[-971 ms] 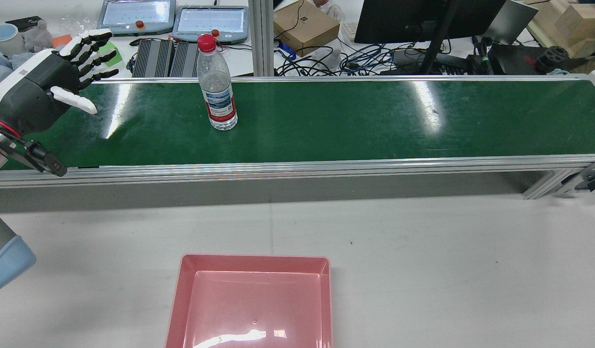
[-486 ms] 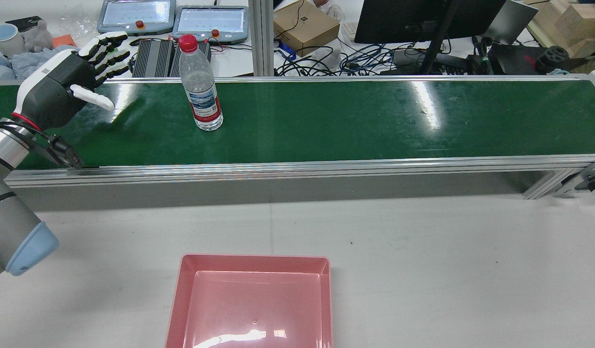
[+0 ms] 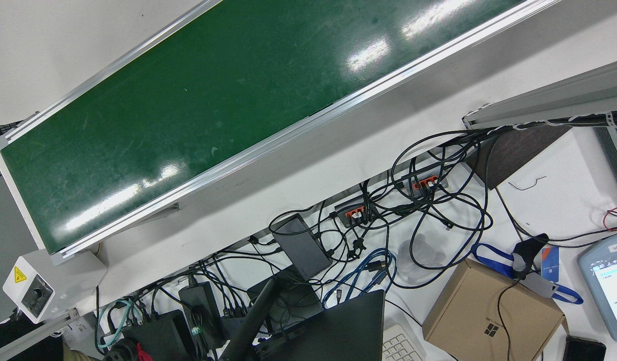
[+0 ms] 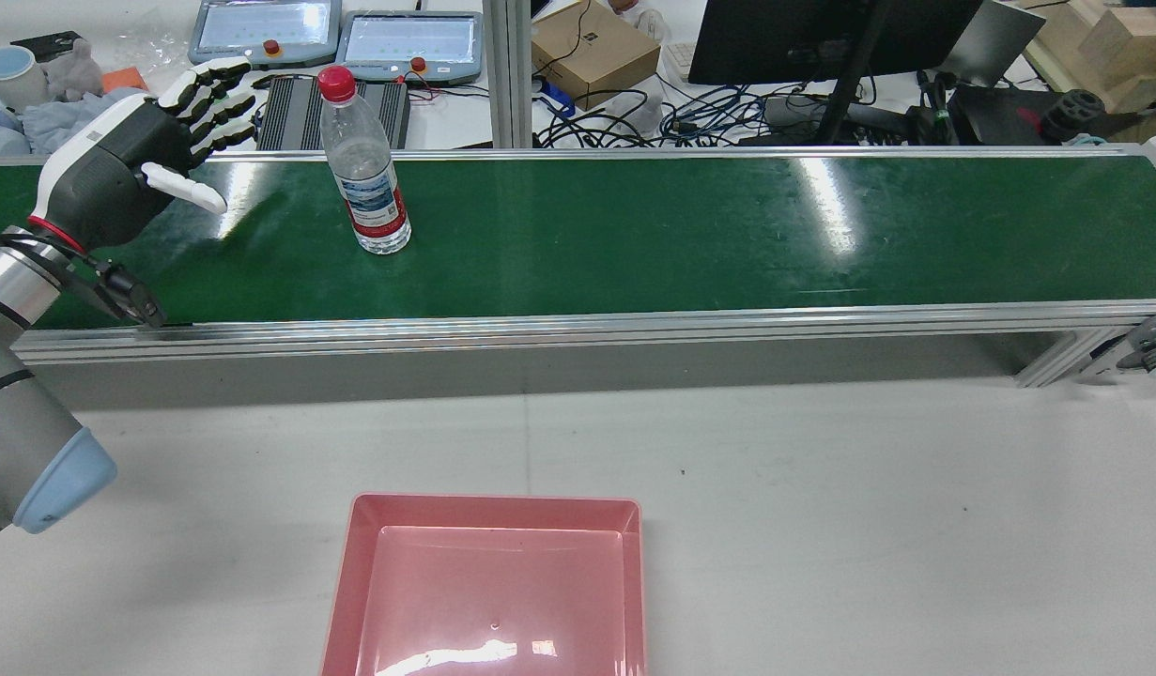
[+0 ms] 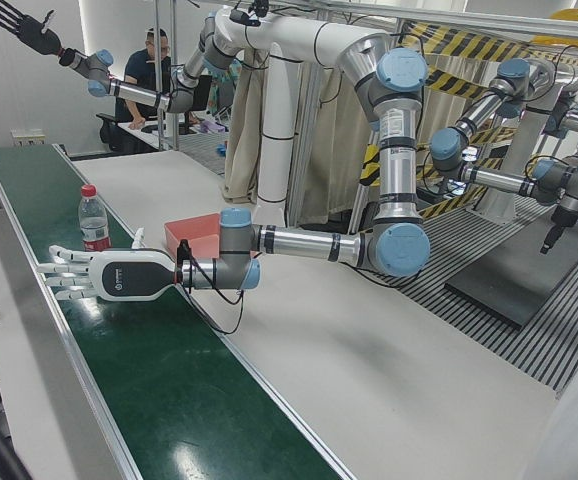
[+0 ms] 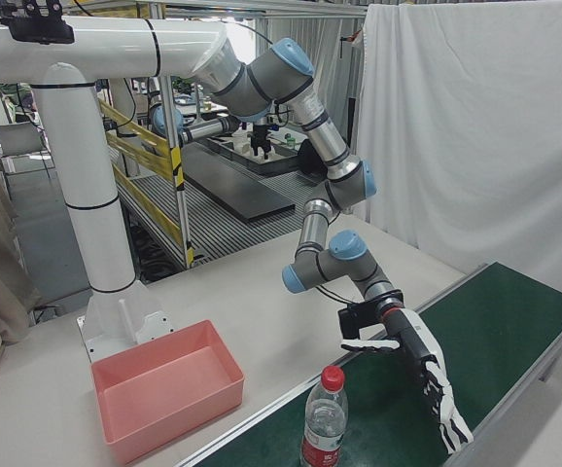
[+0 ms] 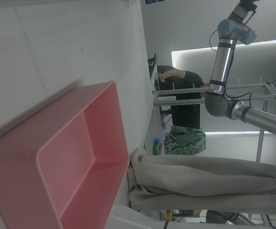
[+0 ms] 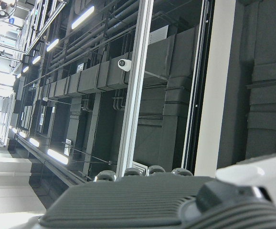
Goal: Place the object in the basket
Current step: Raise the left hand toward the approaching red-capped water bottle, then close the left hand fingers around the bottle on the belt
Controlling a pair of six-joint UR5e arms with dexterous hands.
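A clear water bottle with a red cap and a red-and-blue label stands upright on the green conveyor belt. It also shows in the left-front view as the bottle and in the right-front view as the bottle. My left hand hovers over the belt to the left of the bottle, open with fingers spread, a gap between them; left hand, left hand. My right hand is raised high, open and holding nothing. The pink basket sits on the white table, basket, basket, basket.
Aluminium rails edge the belt. Beyond the belt lie teach pendants, a cardboard box, a monitor and tangled cables. A person sits far behind the station. White table surrounds the basket.
The bottle has travelled left along the belt toward my left hand. The left hand shifted right and farther over the belt a second ago, then stayed almost still.
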